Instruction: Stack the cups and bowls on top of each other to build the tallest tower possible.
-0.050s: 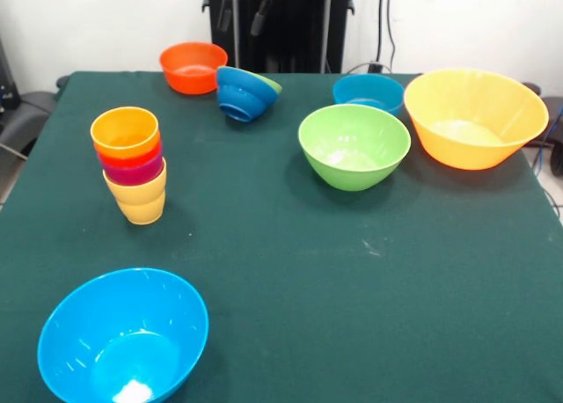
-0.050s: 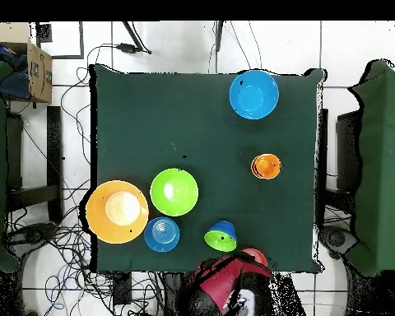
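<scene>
**Cups nested, bowls scattered, arm drawn back**

Here is the green table (image 1: 290,271), and the tower (image 1: 132,164) is only four cups so far: a yellow cup at the base, then purple, red-orange and an orange-yellow one on top, upright. Take the green bowl (image 1: 354,145) as our marker. The tower stands well apart from it, across the cloth. Just beside the green bowl sits the big orange-yellow bowl (image 1: 475,117), and between and behind the two is a small blue bowl (image 1: 368,91). On its other side, a dark blue bowl (image 1: 246,93) lies tipped on its side with a green one nested in it, and the orange-red bowl (image 1: 193,67) is beyond that. The large light blue bowl (image 1: 123,337) sits alone, farthest from the green bowl. The gripper (image 1: 244,11) hangs back at the table's edge; whether its fingers are apart or together, I cannot tell
</scene>
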Motion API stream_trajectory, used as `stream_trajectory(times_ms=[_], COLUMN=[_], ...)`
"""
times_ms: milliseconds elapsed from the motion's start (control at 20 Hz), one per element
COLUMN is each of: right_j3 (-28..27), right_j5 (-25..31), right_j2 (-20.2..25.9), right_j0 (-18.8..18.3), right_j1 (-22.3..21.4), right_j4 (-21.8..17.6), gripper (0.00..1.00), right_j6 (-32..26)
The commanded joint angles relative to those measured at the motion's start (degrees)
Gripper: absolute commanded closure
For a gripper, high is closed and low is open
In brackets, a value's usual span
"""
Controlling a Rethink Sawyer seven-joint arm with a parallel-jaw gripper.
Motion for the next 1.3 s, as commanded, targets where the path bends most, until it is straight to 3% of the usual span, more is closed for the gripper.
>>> stream_trajectory(times_ms=[50, 350, 550, 1050, 1300], right_j3=[-11.99, -12.15, -11.16, -12.20, -12.41], right_j5=[-17.44, -35.62, -44.41, -51.78, -52.14], right_j2=[-15.51, -27.17, -29.03, -31.69, -31.43], right_j0=[11.07, 14.94, 14.99, 16.70, 17.67], right_j1=[13.86, 26.68, 32.34, 42.66, 44.34], right_j4=[-0.43, 16.75, 24.71, 32.53, 32.17], gripper=[0.00, 0.00, 0.00, 0.00, 0.00], right_j6=[10.00, -2.73, -7.04, -7.88, -5.51])
